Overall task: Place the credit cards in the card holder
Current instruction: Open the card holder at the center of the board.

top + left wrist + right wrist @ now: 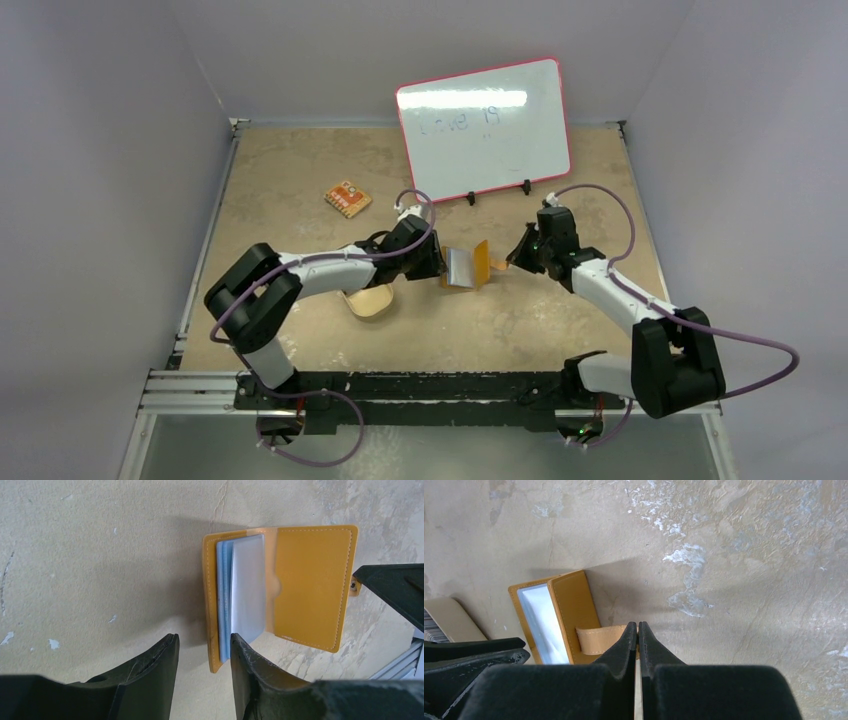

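Card holder (310,585) is open at table centre, with pale blue-grey sleeves (247,587) fanned inside. Right gripper (638,630) is pinched tight on its strap (599,639). Left gripper (204,652) is half-open, astride the cover's lower edge. Tan dish (372,300) lies under the left arm, contents indistinct.

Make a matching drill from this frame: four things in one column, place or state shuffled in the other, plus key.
Things
1. card holder
2. whiteboard
3. tan dish
4. right claw

Place or state
A. shut on the strap
B. propped upright at the table's far edge
C. open, pale sleeves showing
D. partly hidden by the left arm

Pairs: 1-C, 2-B, 3-D, 4-A
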Tool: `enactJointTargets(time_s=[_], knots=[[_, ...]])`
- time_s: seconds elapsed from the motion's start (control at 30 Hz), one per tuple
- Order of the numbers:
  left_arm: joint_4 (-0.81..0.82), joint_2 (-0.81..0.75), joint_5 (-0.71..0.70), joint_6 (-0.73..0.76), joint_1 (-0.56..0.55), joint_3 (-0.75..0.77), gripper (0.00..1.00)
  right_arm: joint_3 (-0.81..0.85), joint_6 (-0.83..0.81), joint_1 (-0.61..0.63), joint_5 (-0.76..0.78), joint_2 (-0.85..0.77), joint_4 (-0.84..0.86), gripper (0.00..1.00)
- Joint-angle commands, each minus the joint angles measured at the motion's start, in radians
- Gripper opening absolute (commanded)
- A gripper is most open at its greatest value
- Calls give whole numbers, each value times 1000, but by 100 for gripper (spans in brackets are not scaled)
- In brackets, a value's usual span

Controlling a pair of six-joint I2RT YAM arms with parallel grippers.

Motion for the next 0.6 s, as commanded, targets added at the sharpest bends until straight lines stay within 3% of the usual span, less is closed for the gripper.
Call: enactJointTargets(time_s=[0.0,0.33,0.4,0.57], knots=[[68,34,17,23,4,53,42,-4,-15,-7,35,-11,-13,0],[112,50,44,24,3,41,36,-15,-18,-21,50,-3,-12,0],[148,39,72,9,3,26,31,-16,-20,-22,52,0,-10,0],[223,26,148,-16,3,8,2,-12,-24,-23,47,-15,-17,1]])
